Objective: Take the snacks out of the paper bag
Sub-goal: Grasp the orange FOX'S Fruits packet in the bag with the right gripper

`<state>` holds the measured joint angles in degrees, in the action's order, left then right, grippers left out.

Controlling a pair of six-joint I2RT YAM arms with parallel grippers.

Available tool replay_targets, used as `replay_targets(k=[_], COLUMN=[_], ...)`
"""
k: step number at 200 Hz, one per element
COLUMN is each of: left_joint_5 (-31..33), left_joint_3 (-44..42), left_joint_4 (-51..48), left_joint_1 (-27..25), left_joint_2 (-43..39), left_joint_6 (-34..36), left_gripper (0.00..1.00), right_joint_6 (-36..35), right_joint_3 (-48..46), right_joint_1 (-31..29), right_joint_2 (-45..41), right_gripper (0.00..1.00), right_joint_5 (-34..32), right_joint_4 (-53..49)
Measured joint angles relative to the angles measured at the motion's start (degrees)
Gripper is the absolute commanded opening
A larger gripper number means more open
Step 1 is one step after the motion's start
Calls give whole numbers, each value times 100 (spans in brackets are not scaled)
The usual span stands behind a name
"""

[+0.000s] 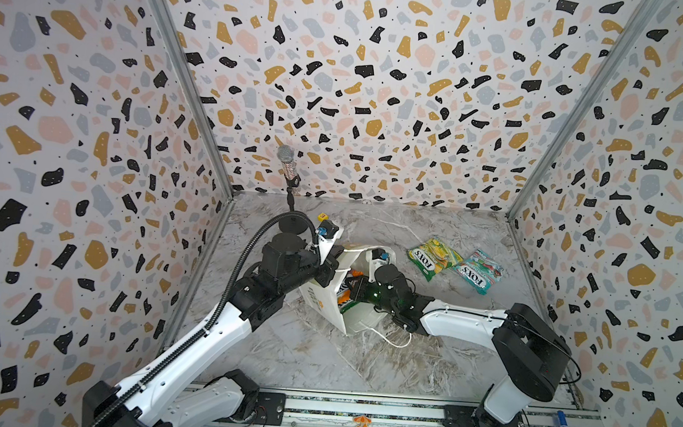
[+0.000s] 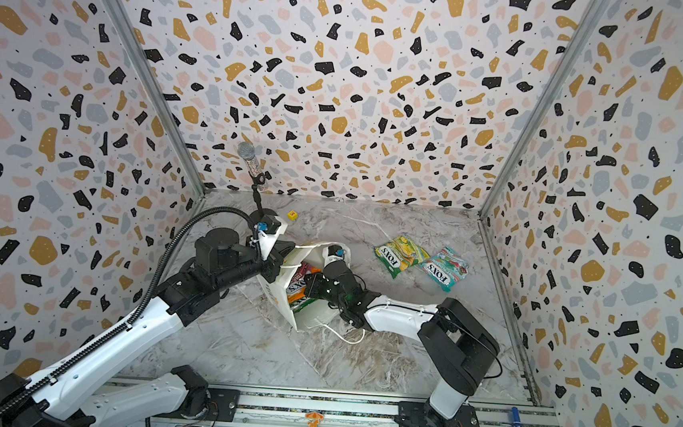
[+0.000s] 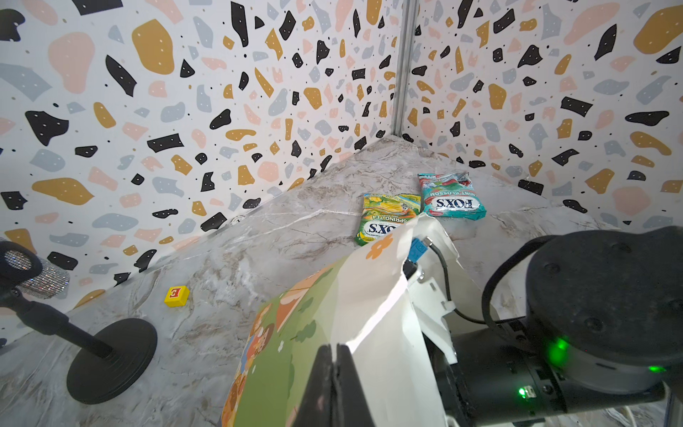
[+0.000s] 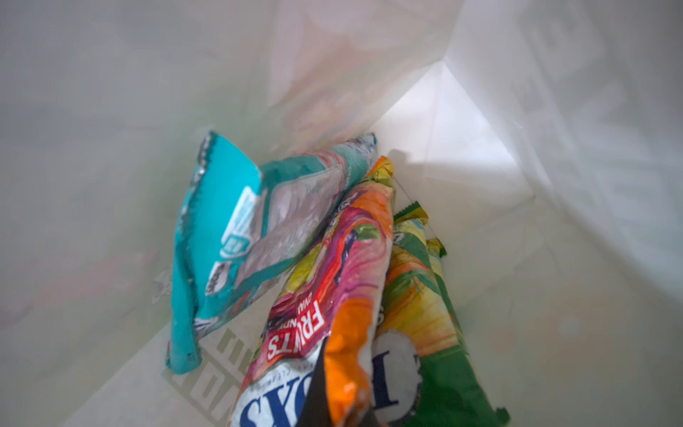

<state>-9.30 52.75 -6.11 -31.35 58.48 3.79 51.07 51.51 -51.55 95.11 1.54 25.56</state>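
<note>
Your right jaws are deep inside the paper bag (image 2: 277,299) and closed. In the right wrist view they look pinched on the near end of the orange-pink pouch (image 4: 354,258). The pinch sits at the very edge of that picture, so treat the grip as likely rather than sure.

That pouch runs lengthwise away from the jaws, toward the bottom of the bag. The way out is therefore straight back along its long axis, toward the mouth. A green pouch (image 4: 417,295) lies touching it along one side and a teal pouch (image 4: 236,222) leans against the other. Either may drag along when you pull, so draw back slowly.

Your left jaws are closed on the bag's upper rim, as the left wrist view shows, holding the mouth open. The bag is tipped over on the desk (image 1: 319,367) with its mouth turned toward the right arm. That makes the right arm the nearer one for every pouch left inside, and the left arm serves best as the holder.

Beyond the bag, on the right arm's side, a green-yellow pouch (image 1: 434,258) and a teal-red pouch (image 1: 478,271) already lie just beside each other on the desk. There is bare desk near them for the next pouch. By my judgement the job is partly done, with at least three pouches left inside.
</note>
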Motion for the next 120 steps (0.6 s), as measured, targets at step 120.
replay_targets(k=[120], left_joint_5=[-94], left_joint_3=[0], left_joint_4=[-37], left_joint_1=[-31], left_joint_2=[39], left_joint_6=[2], left_gripper=[0], right_joint_6=[-1016], right_joint_3=[-229], right_joint_1=[-140], right_joint_2=[-1659], right_gripper=[0], right_joint_5=[-138], right_joint_4=[-826])
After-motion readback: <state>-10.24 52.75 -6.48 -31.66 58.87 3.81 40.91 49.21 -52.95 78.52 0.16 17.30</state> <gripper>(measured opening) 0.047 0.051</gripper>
